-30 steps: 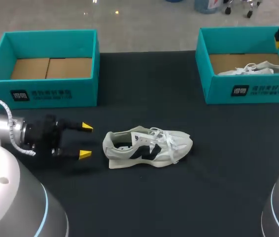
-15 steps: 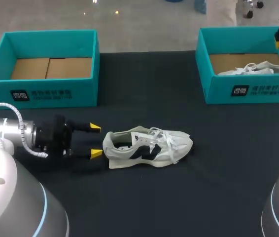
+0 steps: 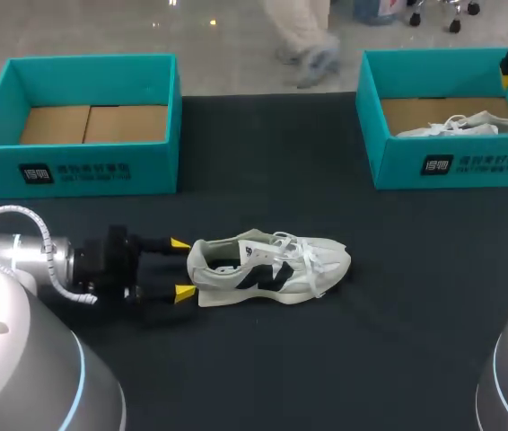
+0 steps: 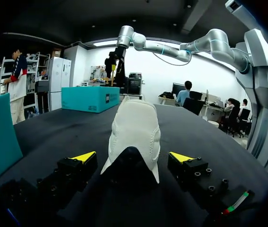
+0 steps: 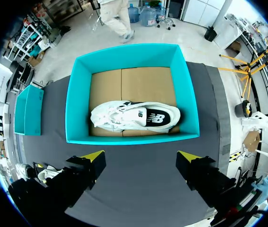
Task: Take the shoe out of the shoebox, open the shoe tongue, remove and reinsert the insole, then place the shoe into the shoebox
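Sitting on the dark desk, the white shoe is pointing its heel into the left jaws, which are standing spread, their yellow tips flanking the heel with gaps on both sides. Farther off, the right jaws are hovering spread above a teal shoebox that is holding a second shoe.
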`<state>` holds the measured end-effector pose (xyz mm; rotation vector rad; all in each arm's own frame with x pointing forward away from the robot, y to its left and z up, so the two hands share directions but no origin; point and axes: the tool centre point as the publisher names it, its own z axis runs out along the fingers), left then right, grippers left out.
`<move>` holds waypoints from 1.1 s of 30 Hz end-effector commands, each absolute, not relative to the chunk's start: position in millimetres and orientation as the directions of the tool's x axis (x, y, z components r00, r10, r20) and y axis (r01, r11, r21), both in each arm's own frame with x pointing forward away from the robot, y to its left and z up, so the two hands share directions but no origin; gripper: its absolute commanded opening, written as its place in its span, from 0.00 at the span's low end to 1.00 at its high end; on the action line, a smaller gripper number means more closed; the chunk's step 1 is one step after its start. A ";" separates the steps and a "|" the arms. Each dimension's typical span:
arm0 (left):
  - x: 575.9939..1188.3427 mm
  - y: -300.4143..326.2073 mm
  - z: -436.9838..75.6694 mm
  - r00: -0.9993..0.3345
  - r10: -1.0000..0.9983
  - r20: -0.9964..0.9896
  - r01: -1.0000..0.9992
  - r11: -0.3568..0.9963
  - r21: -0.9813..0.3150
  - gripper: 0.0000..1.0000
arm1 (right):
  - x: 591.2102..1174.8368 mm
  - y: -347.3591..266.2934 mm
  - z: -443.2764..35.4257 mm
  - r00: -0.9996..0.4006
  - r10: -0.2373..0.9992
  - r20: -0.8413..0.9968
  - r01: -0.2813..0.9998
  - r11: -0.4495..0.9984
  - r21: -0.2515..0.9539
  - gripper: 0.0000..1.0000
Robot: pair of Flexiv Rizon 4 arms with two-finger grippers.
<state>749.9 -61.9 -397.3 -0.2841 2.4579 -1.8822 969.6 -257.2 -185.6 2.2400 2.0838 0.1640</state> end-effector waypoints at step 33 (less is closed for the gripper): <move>763.0 -98.9 -415.6 -0.972 -0.218 0.086 -0.134 0.219 -0.967 1.00 | 969.9 -257.3 -185.5 0.071 0.997 0.025 0.989 -0.074 0.129 1.00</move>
